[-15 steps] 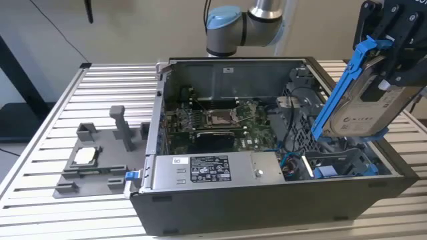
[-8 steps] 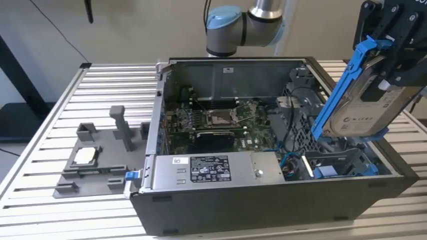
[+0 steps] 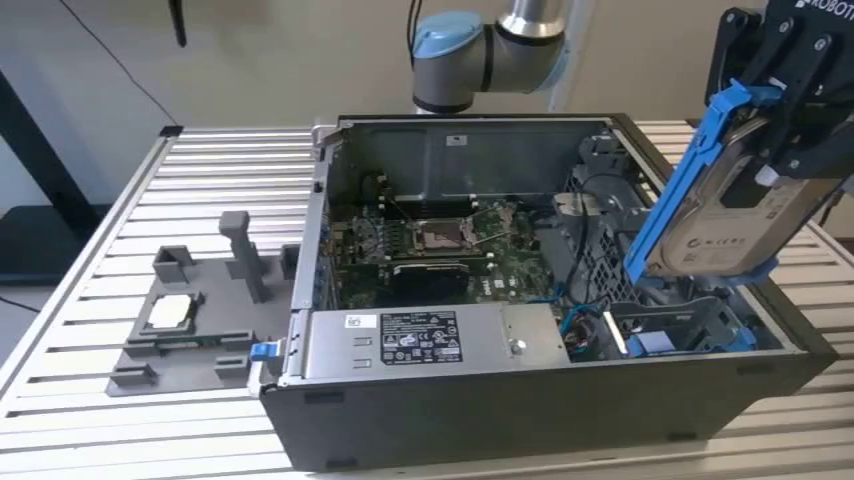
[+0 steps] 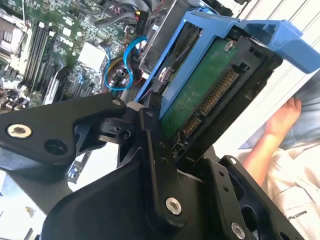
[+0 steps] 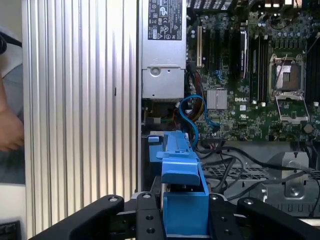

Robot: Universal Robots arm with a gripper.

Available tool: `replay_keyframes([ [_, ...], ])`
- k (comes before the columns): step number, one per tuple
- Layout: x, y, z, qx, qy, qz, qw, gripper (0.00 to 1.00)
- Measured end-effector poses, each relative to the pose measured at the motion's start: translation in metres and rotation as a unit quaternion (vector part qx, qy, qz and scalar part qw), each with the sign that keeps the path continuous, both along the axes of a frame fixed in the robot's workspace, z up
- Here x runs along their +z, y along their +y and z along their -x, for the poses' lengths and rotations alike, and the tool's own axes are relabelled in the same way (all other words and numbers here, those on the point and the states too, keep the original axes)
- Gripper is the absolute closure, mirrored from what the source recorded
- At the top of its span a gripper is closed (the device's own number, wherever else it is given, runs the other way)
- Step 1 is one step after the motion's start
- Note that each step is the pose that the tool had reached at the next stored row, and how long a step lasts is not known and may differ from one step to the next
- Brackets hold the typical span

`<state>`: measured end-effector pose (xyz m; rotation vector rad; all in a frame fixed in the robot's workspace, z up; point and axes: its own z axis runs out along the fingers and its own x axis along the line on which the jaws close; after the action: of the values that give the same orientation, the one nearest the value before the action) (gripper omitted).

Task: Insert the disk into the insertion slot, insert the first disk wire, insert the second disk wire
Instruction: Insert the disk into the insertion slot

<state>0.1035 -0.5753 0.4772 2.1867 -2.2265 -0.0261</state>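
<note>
Black claw (image 3: 781, 140) clenched on silver-grey disk in blue carrier (image 3: 721, 215), tilted above grey perforated cage slot (image 3: 607, 230), exterior view's right; tilt could jam it at slot mouth or snag blue cable (image 5: 192, 97).

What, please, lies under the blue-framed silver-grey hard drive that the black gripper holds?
Below the blue-framed silver-grey hard drive, clamped in the black gripper, sits the grey metal drive cage's open slot. The drive's lower edge covers part of the cage.
</note>
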Motion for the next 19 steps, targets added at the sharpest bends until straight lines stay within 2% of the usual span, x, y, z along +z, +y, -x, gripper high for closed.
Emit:
replay_keyframes([
  [3, -0.0032, 0.0000, 0.0000, 0.000, -0.0017, -0.0001, 1.00000, 0.67],
  [13, -0.0114, 0.0000, 0.0001, 0.001, -0.0018, 0.0000, 1.00000, 0.67],
  [19, -0.0121, 0.0000, 0.0001, 0.003, -0.0018, 0.0001, 0.99999, 0.67],
])
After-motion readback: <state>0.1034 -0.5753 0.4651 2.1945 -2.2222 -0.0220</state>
